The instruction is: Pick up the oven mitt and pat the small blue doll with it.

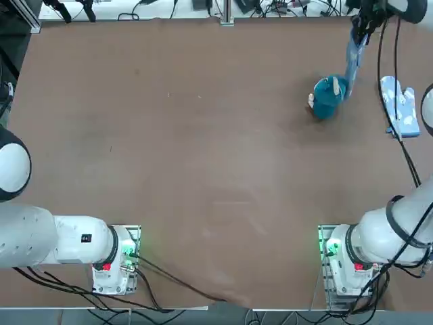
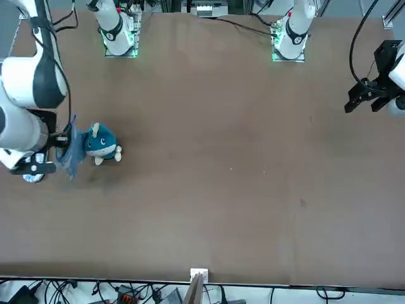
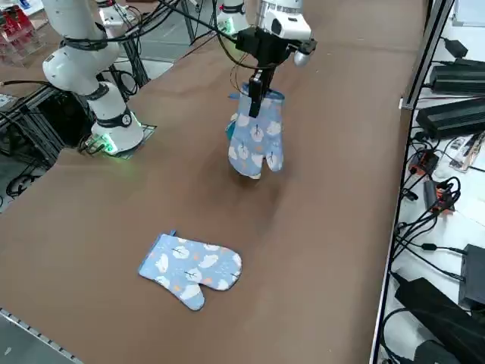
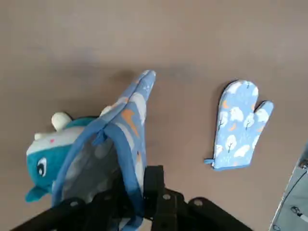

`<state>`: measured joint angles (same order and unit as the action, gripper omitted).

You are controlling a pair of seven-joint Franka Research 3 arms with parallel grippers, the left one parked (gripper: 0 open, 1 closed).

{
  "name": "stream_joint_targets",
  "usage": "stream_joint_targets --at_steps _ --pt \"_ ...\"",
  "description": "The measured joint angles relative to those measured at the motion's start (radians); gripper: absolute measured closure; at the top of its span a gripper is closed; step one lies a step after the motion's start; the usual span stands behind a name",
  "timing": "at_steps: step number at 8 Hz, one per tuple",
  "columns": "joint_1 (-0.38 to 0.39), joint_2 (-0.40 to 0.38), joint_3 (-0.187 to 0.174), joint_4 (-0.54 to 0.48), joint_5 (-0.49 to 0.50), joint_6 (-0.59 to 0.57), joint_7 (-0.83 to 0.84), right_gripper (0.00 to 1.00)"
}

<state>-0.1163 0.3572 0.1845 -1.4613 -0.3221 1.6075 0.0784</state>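
My right gripper [image 3: 256, 95] is shut on the cuff of a blue oven mitt [image 3: 256, 144] with a white and orange print. The mitt hangs fingers-down at the far right of the table. In the top view the mitt [image 1: 353, 59] hangs from the gripper [image 1: 359, 32] right beside the small blue doll [image 1: 327, 97]. Its lower end reaches the doll's side. The doll [image 4: 48, 153] is teal with a cream face band and stands on the table, partly covered by the mitt [image 4: 124, 137] in the wrist view. From the right side the mitt hides nearly all of the doll.
A second oven mitt [image 1: 399, 105] of the same print lies flat on the table near its right edge, also seen as the flat mitt [image 3: 189, 267]. Cables and black power units [image 3: 455, 114] lie just off the table's far edge.
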Motion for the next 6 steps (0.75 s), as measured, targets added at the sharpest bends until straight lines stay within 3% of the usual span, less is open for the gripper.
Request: stream_joint_targets --at_steps 4,6 --pt "-0.035 0.005 -0.027 0.046 -0.021 -0.058 0.002 0.97" --pt "-0.026 0.018 -0.021 0.045 -0.012 -0.107 0.039 0.97"
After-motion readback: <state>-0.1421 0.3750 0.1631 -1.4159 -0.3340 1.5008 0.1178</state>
